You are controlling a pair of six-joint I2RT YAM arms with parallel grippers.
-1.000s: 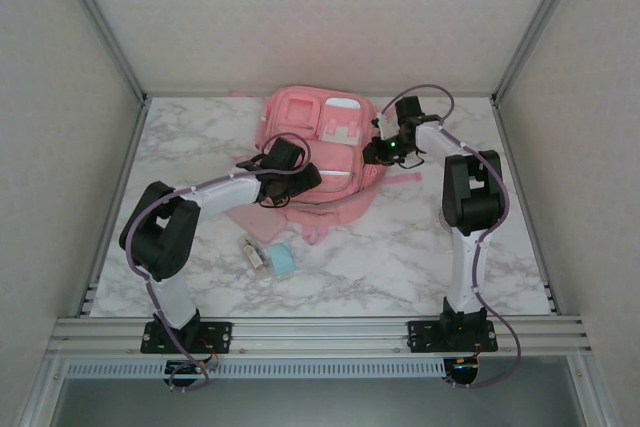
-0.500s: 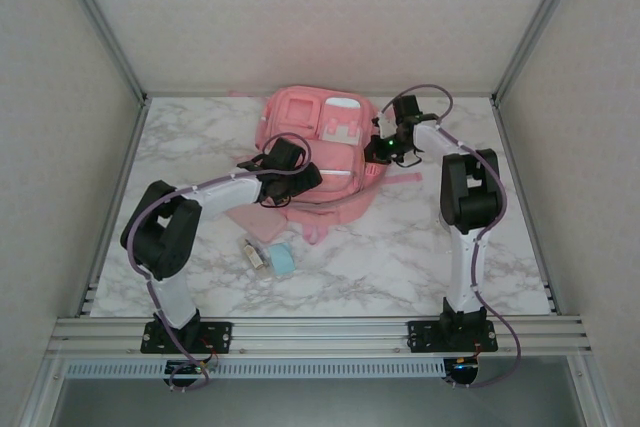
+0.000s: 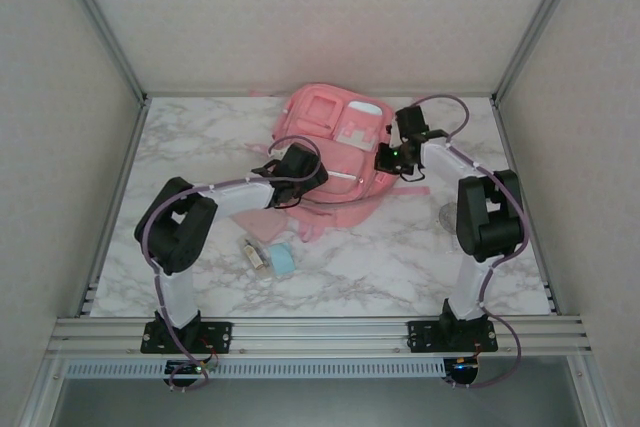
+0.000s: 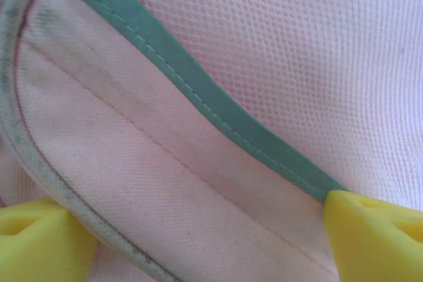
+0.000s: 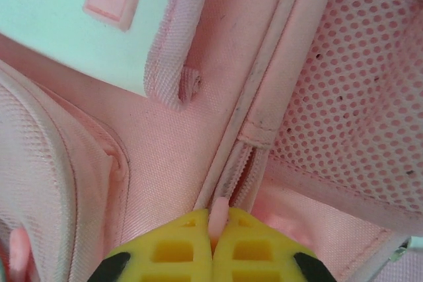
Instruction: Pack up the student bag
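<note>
Pink fabric with zip pockets and a pale patch panel marks the student bag point(image 3: 335, 132), which lies front-up on the marble tabletop point(image 3: 190, 137), toward the far wall and roughly midway across. We see the left hand point(image 3: 308, 173) lowered onto the bag's near left edge. In its wrist view the yellow fingertips point(image 4: 373, 236) stand spread wide apart, with a band of pink cloth, a grey piped edge point(image 4: 26, 143), a green trim strip point(image 4: 198, 94) and pale mesh point(image 4: 317, 51) lying between and beyond them. We cannot tell whether those fingertips press on the cloth. The right hand point(image 3: 389, 157) sits against the bag's right side. Its wrist view shows the two yellow fingers pressed together, pinching a small pink zip pull point(image 5: 217, 211) at the end of a zip point(image 5: 239, 173) that runs away from them up the bag. Just right of that zip is a pink mesh side pocket point(image 5: 344, 90), and left of it a short fabric loop point(image 5: 173, 64) hangs beside the pale panel point(image 5: 59, 18). On the bag's near side a loose pink strap point(image 3: 405, 191) trails to the right. By the bag's near left corner lies a flat pink pouch point(image 3: 262, 225). A little nearer than that, apart from the bag, a light blue roll point(image 3: 283, 260) lies just beside a small bottle point(image 3: 256, 252).
</note>
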